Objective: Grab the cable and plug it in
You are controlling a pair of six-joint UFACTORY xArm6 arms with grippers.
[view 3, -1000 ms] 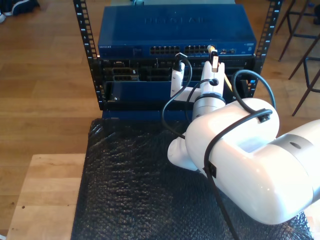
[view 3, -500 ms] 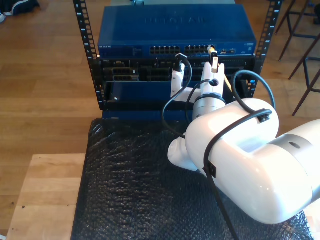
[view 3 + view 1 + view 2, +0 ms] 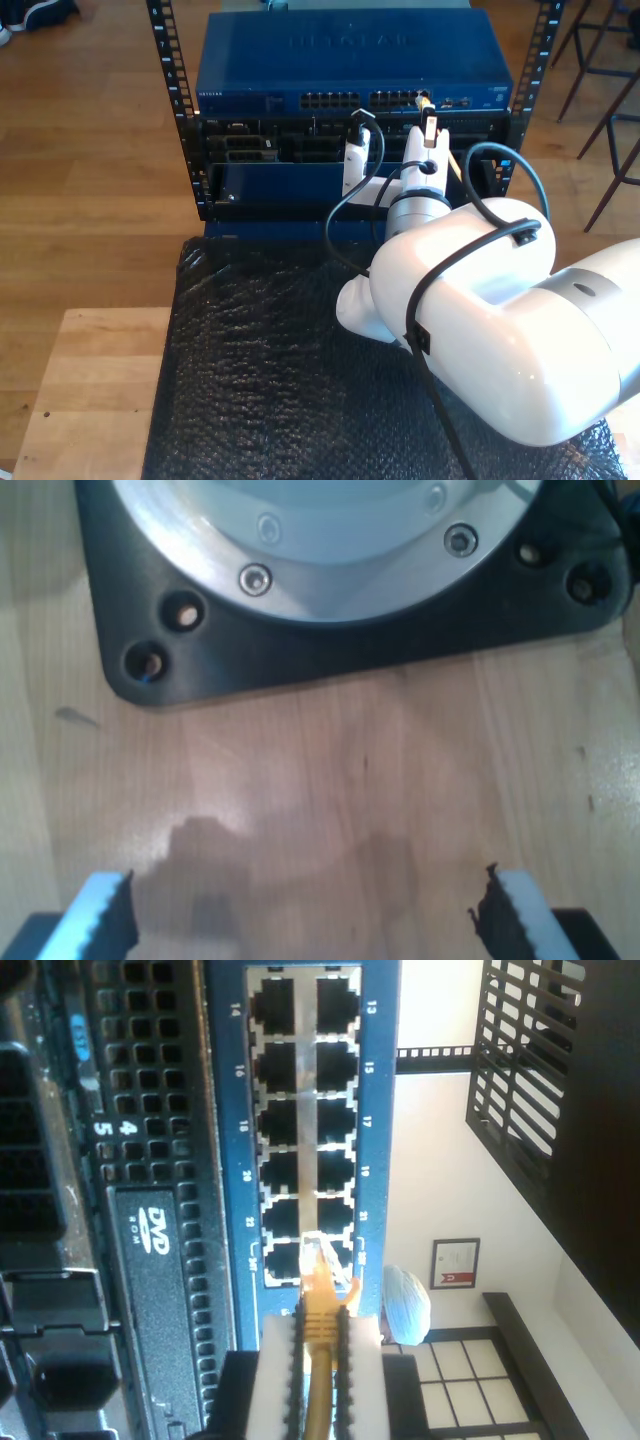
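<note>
**Cable plug held at the switch ports**

You see the cable point(image 3: 320, 1355) as a thin yellow cord with a yellow boot and a small clear plug at its tip. My second gripper point(image 3: 320, 1380) is closed on the cable: the two white pads point(image 3: 276, 1380) press the cord from both sides, and the plug sticks out past them. The plug tip is at the last port pair of the blue network switch point(image 3: 225, 1160), near the number 24; whether it is already inside the port you cannot tell. In the exterior view the same cable point(image 3: 428, 110) stands at the far end of the switch's port row, towards that view's right, with my second gripper point(image 3: 428, 135) just below it.

Under the switch point(image 3: 350, 60) the rack point(image 3: 165, 70) holds a black unit with a DVD drive point(image 3: 165, 1290) and a vent grille. A black hose point(image 3: 345, 215) loops beside the white arm point(image 3: 470, 310), which stands in front of the switch and hides part of the rack. Black bubble wrap point(image 3: 260, 380) covers the table before the rack.

In the second wrist view you can count twelve ports, in two lines of six.

My first gripper point(image 3: 300, 910) is open, its two toothed pads point(image 3: 105, 910) wide apart over a wooden surface point(image 3: 330, 770), near a black base plate point(image 3: 330, 630) with a metal flange.
</note>
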